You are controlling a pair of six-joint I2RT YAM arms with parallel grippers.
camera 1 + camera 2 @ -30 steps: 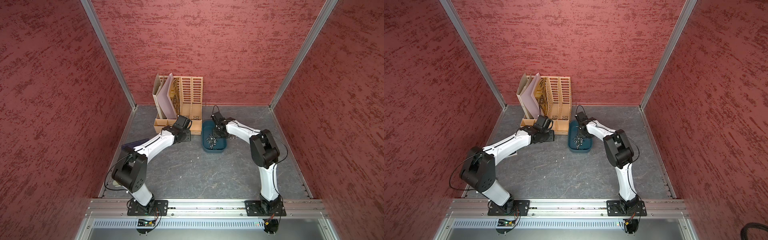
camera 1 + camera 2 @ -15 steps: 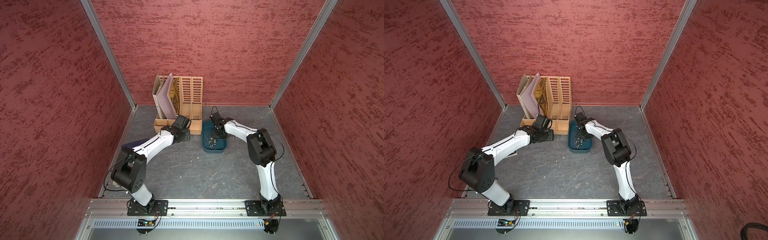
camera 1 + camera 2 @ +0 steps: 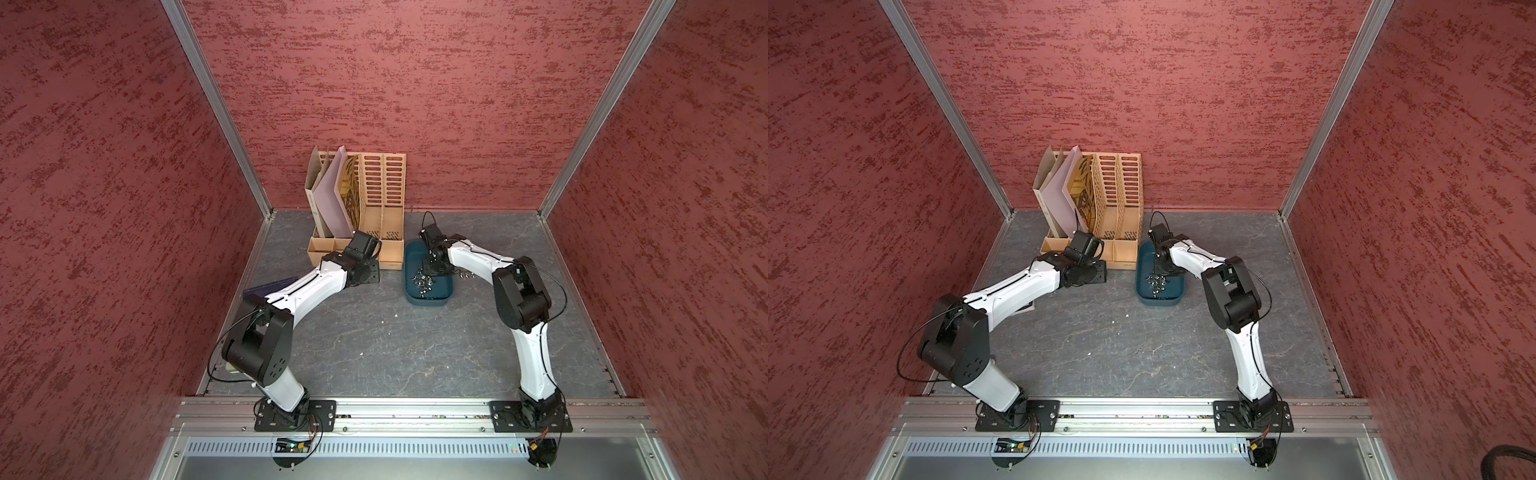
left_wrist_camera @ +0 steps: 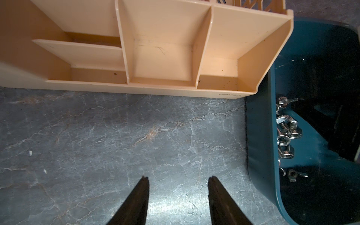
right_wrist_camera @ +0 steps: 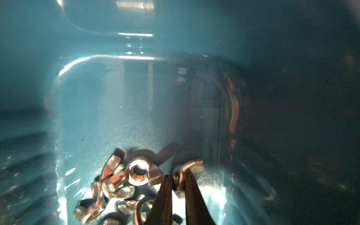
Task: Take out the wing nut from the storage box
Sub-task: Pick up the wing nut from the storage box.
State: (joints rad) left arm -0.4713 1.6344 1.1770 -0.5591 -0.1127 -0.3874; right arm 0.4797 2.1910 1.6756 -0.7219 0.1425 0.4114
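Right wrist view: fingers [image 5: 164, 195] pinch wing nut [image 5: 191, 167] inside storage box [image 5: 93, 116].

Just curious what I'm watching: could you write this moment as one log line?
right gripper: pinching a wing nut inside the tray | left gripper: open, over table | wing nut not yet out

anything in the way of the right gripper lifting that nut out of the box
Nothing visible does. The right gripper pinches a nut, and the box is open above. Other nuts lie close beside it and might snag.
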